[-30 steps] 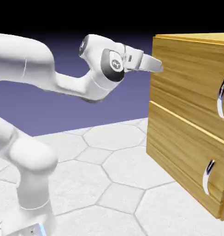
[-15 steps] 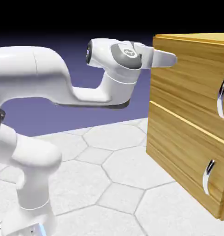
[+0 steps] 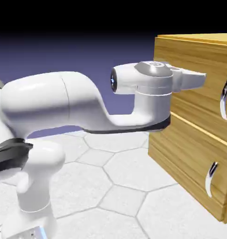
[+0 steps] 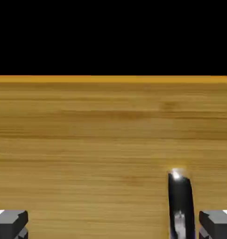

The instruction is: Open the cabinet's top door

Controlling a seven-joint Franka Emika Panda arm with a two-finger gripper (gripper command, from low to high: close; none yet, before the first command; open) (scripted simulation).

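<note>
The cabinet [image 3: 180, 135] stood at the exterior view's right. Its top door [image 3: 195, 60], the upper panel, was closed above the lower panel [image 3: 180, 158], likewise closed. The arm [image 3: 82, 100] extended toward the upper panel. The jaws [image 4: 113, 225] were spread wide and held nothing. The upper handle [image 4: 180, 205] showed in the hand view between the fingertips, close beside the right-hand one in that picture. Assessment: approach largely made; centring on the handle, closing on it and the whole of the opening pull remained outstanding.
</note>
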